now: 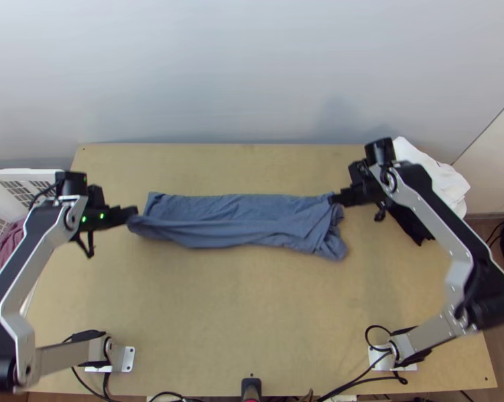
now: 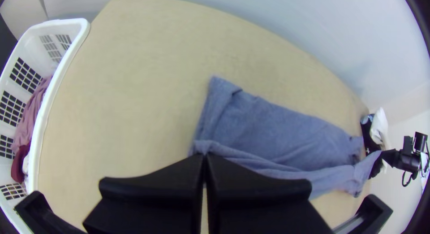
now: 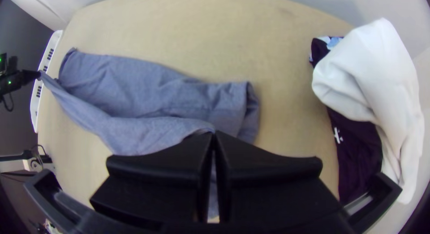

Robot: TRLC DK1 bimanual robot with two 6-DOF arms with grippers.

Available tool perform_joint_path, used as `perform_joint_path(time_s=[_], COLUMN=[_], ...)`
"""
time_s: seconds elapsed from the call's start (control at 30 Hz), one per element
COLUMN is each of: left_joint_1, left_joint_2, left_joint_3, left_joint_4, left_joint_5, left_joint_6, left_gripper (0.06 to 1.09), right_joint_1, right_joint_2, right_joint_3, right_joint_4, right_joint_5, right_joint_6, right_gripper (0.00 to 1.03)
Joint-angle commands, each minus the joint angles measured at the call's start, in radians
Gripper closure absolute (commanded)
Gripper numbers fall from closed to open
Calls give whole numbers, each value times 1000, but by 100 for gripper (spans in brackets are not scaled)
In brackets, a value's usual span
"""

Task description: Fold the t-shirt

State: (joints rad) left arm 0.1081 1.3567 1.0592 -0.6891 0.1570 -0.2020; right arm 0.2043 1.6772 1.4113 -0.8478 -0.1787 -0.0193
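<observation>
1. Shirt (image 1: pixel 232 206) is mid-surface (image 1: pixel 252 301), in a long strip running left to right. The far part lies fairly flat; the near layer is strung between my two pincers.
2. Left pincer (image 2: pixel 204 157): pressed together on the shirt's left end, pinching a corner of that near layer.
3. Right pincer (image 3: pixel 214 134): also pinching cloth, at the right end. Loose fabric droops beside it towards the near side. Can't tell whether it has one layer or two; the fingers cover the bite.
4. My read: partway in, a lengthwise fold being set up or squared. Next I'd want both ends laid down level, at the same pace.
5. Risk: over-tension. If the arms spread further, the small corner bite on the left slips out first and the strip springs crooked.
6. Risk: uneven lowering. One end landing early drags the lower layer and leaves a diagonal crease.
7. Risk: the loose bit at the right end gets trapped under the fold and makes a lump, since nothing holds it flat.
8. Risk: swinging the right arm wide could snag the white cloth (image 3: pixel 371 77) or dark cloth (image 3: pixel 358 158); going wide left, the basket (image 2: pixel 58 86) rim is near.
</observation>
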Motion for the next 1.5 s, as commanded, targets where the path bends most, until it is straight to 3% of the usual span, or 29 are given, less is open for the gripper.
perform_joint_path(time_s=[0.0, 0.3, 0.6, 0.63, 0.7, 0.8, 0.83, 0.87, 0.93, 1.23, 1.47], left_joint_1=[-12, -22, -48, -50, -54, -73, -79, -85, -87, -68, -93], left_joint_2=[208, 400, 538, 545, 553, 553, 556, 562, 565, 435, 470], left_joint_3=[163, 328, 446, 450, 449, 435, 433, 433, 429, 272, 245], left_joint_4=[66, 100, 125, 125, 123, 91, 65, 40, 16, 17, 25], left_joint_5=[-19, -48, -77, -77, -76, -76, -76, -76, -77, -70, -70], left_joint_6=[-24, -28, -33, -33, -42, -45, -45, -42, -36, 33, 27], left_gripper=[105, 105, 104, 103, 82, 36, 21, 13, 11, 11, 11], right_joint_1=[-17, -28, -57, -57, -55, -43, -42, -39, -28, 10, 161], right_joint_2=[208, 403, 469, 472, 472, 452, 438, 423, 392, 219, 170], right_joint_3=[221, 439, 460, 460, 457, 448, 442, 433, 430, 422, 367], right_joint_4=[18, 18, 15, 15, 7, -22, -22, -22, -22, -25, -54], right_joint_5=[1, 1, 1, -1, -2, -7, -10, -11, -27, -168, -188], right_joint_6=[12, 28, 33, 35, 41, 79, 110, 140, 157, 302, 314], right_gripper=[100, 100, 100, 100, 97, 52, 31, 17, 3, 3, 3])
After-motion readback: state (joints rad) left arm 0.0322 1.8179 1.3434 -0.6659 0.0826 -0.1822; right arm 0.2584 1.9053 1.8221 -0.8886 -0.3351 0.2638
